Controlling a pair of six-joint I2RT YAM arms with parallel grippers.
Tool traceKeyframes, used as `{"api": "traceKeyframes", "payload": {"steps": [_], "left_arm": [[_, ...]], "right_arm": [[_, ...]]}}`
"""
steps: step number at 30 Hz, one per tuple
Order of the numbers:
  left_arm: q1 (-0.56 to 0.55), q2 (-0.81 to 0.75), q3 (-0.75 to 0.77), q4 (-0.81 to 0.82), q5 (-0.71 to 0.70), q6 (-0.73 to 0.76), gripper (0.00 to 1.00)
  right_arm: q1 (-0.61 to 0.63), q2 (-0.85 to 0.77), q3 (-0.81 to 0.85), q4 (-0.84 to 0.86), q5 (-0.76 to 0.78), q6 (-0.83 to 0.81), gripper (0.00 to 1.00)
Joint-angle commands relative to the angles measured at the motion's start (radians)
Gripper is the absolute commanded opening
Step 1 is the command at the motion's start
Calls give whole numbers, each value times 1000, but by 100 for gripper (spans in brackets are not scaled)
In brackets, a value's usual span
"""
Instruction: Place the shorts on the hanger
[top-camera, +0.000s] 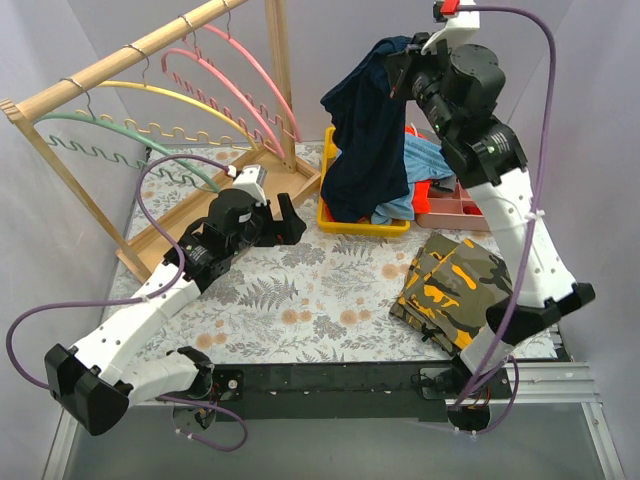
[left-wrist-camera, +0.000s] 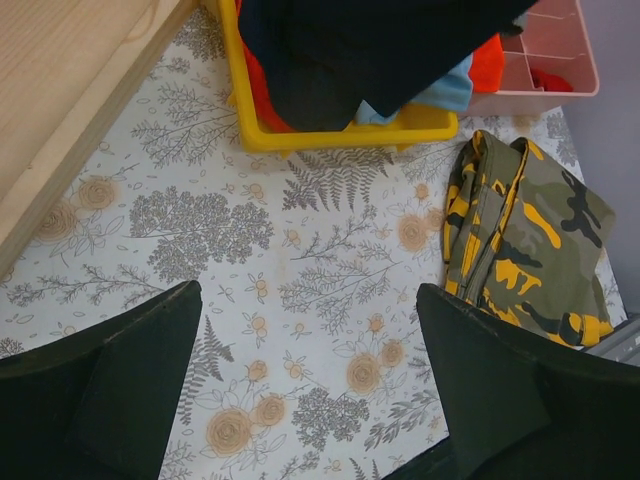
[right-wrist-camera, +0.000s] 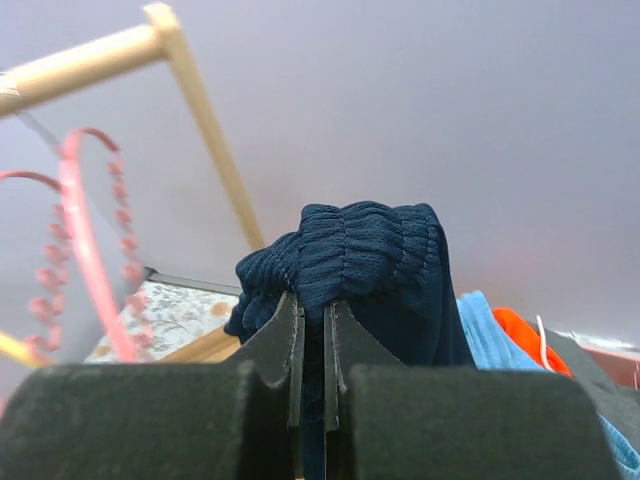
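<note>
Shorts of soft dark navy fabric (top-camera: 365, 140), likely light and floppy, hang by elastic waistband (right-wrist-camera: 350, 245) from clamped right gripper (right-wrist-camera: 312, 312); left gripper (left-wrist-camera: 308, 300) gapes empty.

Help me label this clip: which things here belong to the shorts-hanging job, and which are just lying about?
Job: navy shorts, mint hanger.
Lying about: camouflage garment, light blue shorts, yellow bin, pink tray, pink hangers, yellow hanger.
</note>
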Motion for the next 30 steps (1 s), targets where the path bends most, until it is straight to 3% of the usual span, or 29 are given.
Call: {"api": "traceKeyframes", "payload": {"steps": [1, 8, 11, 15, 18, 19, 23, 30], "left_arm": [[-1, -47, 57, -9, 23, 11, 89], [-1, -70, 92, -29, 64, 9, 90], [-1, -89, 93, -35, 99, 6, 90], [-1, -121, 83, -71, 103, 5, 90], [-1, -158, 41, -107, 90, 3, 90], [-1, -167, 20, -108, 90, -3, 90], [-1, -143, -83, -66, 153, -20, 87], [-16, 9, -218, 91, 239, -83, 73]], "right_arm": [[71, -176, -12, 148, 49, -55, 1], [120, -286, -15, 79, 35, -41, 1], [123, -367, -138, 56, -4, 22, 1], [129, -513, -499, 44, -78, 92, 1], [133, -666, -912, 81, -144, 123, 1], [137, -729, -1116, 87, -191, 134, 1], [194, -848, -1441, 13, -158, 203, 1], [218, -975, -1554, -152, -60, 303, 1]]}}
